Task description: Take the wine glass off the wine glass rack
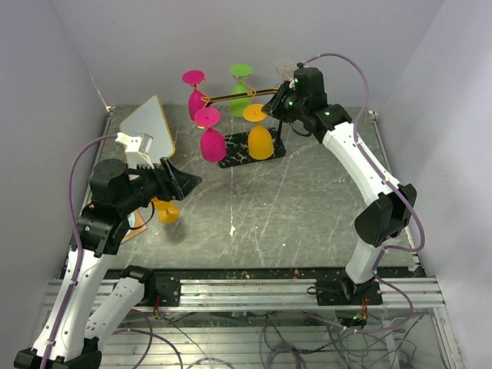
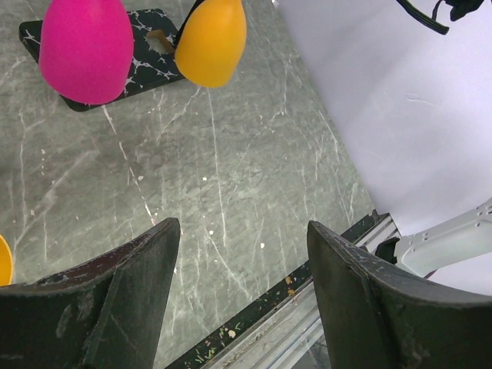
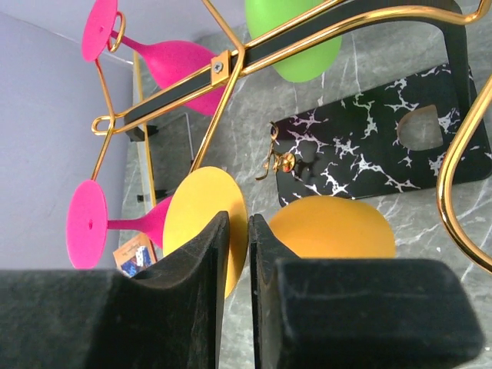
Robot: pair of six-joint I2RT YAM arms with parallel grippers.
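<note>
4 coloured glasses hang upside down from the wine glass rack (image 1: 227,96) at the far middle of the table (image 1: 323,207): 2 pink glasses (image 1: 213,144), 1 green glass (image 1: 240,98) and the orange wine glass (image 1: 260,142). The orange bowl hangs just above the rack's black, white-veined base (image 1: 240,159). The right gripper (image 1: 273,106) is up at the rack's right end, just beside the orange glass's foot disc. In the right wrist view its fingers (image 3: 207,261) are pressed almost together with only a thin slit between them. They cover the stem, so I cannot tell whether they touch the glass. The left gripper (image 1: 181,178) hovers at the left of the table, well apart from the rack, jaws spread wide with nothing between them. Beneath it, 1 second orange glass (image 1: 165,211) sits on the table.
</note>
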